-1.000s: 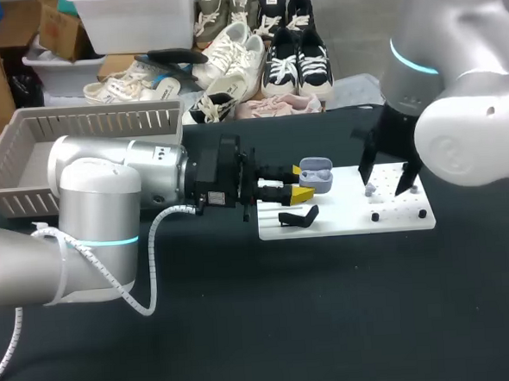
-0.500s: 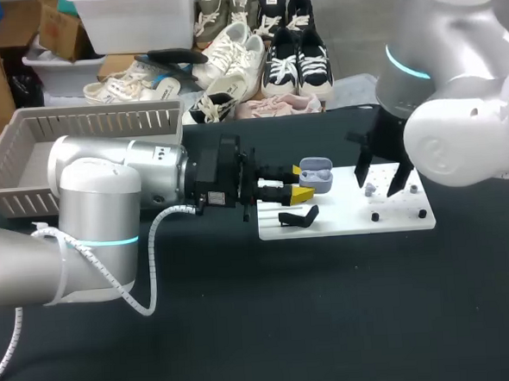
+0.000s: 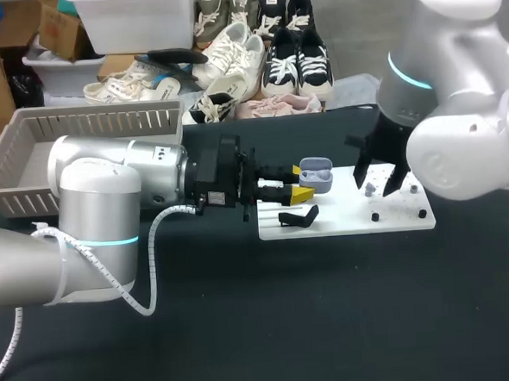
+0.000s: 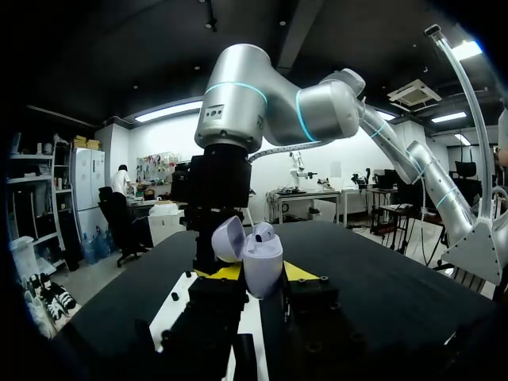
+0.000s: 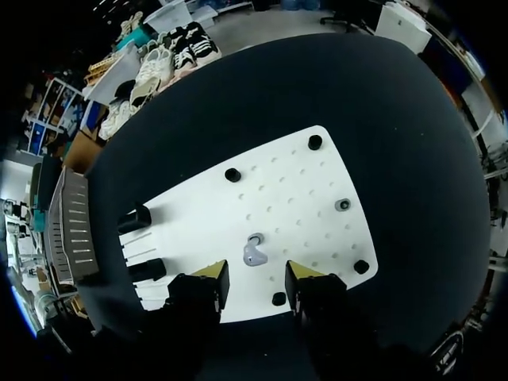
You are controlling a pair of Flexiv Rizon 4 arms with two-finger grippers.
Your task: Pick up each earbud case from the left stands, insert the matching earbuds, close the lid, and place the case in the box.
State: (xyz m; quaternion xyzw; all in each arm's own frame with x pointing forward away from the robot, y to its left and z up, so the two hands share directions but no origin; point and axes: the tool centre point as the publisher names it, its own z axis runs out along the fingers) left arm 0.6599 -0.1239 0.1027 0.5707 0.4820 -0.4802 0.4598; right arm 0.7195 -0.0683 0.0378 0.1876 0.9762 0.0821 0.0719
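Observation:
My left gripper (image 3: pixel 299 188) is shut on a lavender earbud case (image 3: pixel 316 175) and holds it over the left end of the white board (image 3: pixel 343 221). The left wrist view has the case (image 4: pixel 263 260) upright between the yellow-tipped fingers (image 4: pixel 225 272), its lid (image 4: pixel 228 238) swung open and one earbud (image 4: pixel 264 232) seated inside. A loose lavender earbud (image 5: pixel 254 251) lies on the board (image 5: pixel 278 190). My right gripper (image 5: pixel 255 274) hangs open just above it, a fingertip on each side and neither touching. From the head view, the right gripper (image 3: pixel 377 179) stands over that earbud (image 3: pixel 369 189).
A black stand (image 3: pixel 298 216) sits on the board near the left gripper. Small black pegs (image 5: pixel 232 175) dot the board around the earbud. A grey slatted basket (image 3: pixel 87 132) stands at the table's back left. Dark tabletop lies in front of the board.
The right gripper has shifted slightly left over the loose earbud and its fingers have come closer together. The left arm and the case have not moved.

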